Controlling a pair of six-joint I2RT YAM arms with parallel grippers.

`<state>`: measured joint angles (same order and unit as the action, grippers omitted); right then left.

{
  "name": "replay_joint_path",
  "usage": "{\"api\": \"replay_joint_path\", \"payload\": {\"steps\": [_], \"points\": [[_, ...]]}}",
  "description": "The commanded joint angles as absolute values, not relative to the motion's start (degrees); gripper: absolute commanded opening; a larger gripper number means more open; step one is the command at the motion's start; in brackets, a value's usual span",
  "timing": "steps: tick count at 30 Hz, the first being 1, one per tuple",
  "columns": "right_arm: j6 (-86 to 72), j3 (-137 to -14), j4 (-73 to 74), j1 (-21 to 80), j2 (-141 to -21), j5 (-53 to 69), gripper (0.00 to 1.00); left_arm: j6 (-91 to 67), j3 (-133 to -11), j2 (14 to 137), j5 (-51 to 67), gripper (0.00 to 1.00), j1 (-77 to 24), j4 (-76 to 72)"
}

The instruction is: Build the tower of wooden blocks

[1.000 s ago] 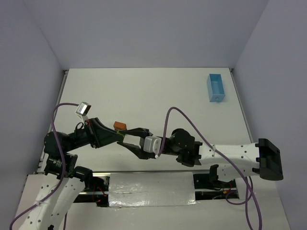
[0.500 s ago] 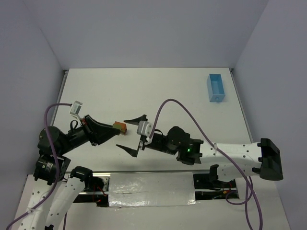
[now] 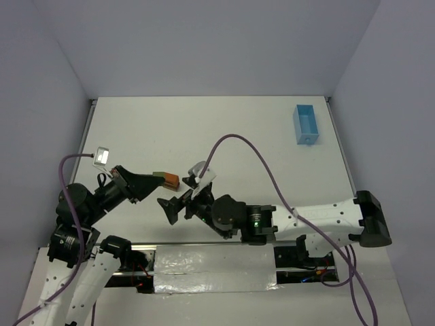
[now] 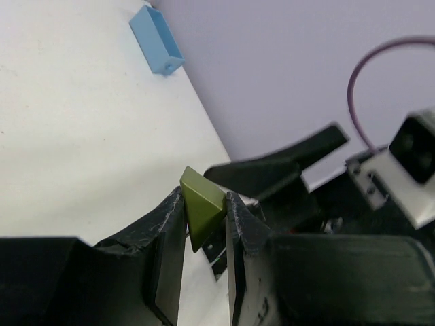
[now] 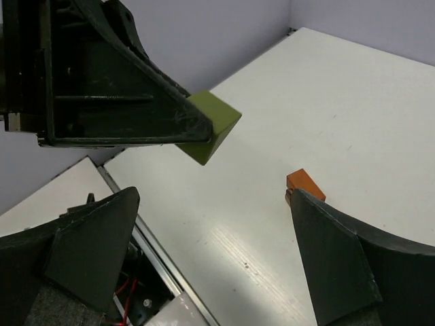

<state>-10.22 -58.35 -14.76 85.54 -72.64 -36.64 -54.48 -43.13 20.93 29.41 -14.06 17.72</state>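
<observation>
My left gripper [image 4: 204, 207] is shut on an olive-green wedge-shaped wood block [image 4: 202, 206], held above the table. The right wrist view shows that block [image 5: 211, 127] at the tips of the left fingers. In the top view the left gripper [image 3: 158, 178] hovers just left of an orange wood block [image 3: 171, 181]. This orange block [image 5: 303, 183] rests on the table, its lower part hidden behind my right finger, so no tower shows clearly. My right gripper [image 5: 217, 251] is open wide with nothing in it. It sits [image 3: 175, 195] just below the left gripper's tips.
A light-blue tray [image 3: 306, 124] lies at the far right of the table, also in the left wrist view [image 4: 156, 39]. The metal rail at the table's near edge [image 5: 170, 272] runs under the right gripper. A purple cable [image 3: 245, 146] arcs over the right arm.
The right gripper has opened wide, turned and shifted to the left. The left arm has pulled slightly back to the left, still gripping the green block.
</observation>
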Motion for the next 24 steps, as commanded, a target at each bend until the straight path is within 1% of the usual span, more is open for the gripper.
{"api": "replay_joint_path", "payload": {"steps": [1, 2, 3, 6, 8, 9, 11, 13, 15, 20, 24], "points": [[-10.04, -61.35, -20.78, 88.06, -77.25, -49.3, 1.0, -63.09, -42.45, 18.99, 23.21, 0.0, -14.15, 14.68], [-8.71, -61.35, -23.35, 88.59, -78.21, -50.96, 1.0, -66.32, -42.54, 18.11, 22.25, 0.0, -14.15, 15.63], [-6.53, -61.26, -29.56, 89.12, -80.05, -51.85, 1.0, -67.84, -42.54, 17.58, 20.58, 0.0, -14.15, 16.08], [-1.15, -62.57, -37.23, 89.12, -83.22, -51.68, 1.0, -73.38, -43.24, 15.47, 17.59, 0.0, -14.15, 18.28], [2.95, -63.19, -41.11, 89.21, -84.46, -53.78, 0.97, -76.37, -43.77, 14.33, 16.53, 0.0, -14.15, 20.29], [3.77, -63.02, -45.05, 89.12, -85.07, -54.4, 0.91, -77.07, -44.47, 14.15, 15.39, 0.0, -14.15, 21.09], [5.44, -62.49, -48.33, 89.12, -84.99, -53.36, 0.84, -78.4, -45.0, 13.8, 14.51, 0.0, -14.15, 22.67], [5.01, -63.36, -48.25, 89.03, -85.16, -51.95, 0.77, -79.27, -45.26, 13.62, 13.89, 0.0, -14.15, 23.03], [4.66, -64.33, -47.81, 89.03, -85.6, -51.16, 0.74, -79.8, -44.83, 13.8, 14.23, 0.0, -14.15, 22.5], [1.85, -62.67, -48.17, 89.12, -84.46, -45.98, 0.71, -81.3, -44.12, 13.97, 14.94, 0.0, -14.15, 22.41], [2.99, -64.33, -47.11, 88.95, -86.13, -47.02, 0.72, -82.79, -43.77, 13.71, 15.29, 0.0, -14.15, 21.36]]}}
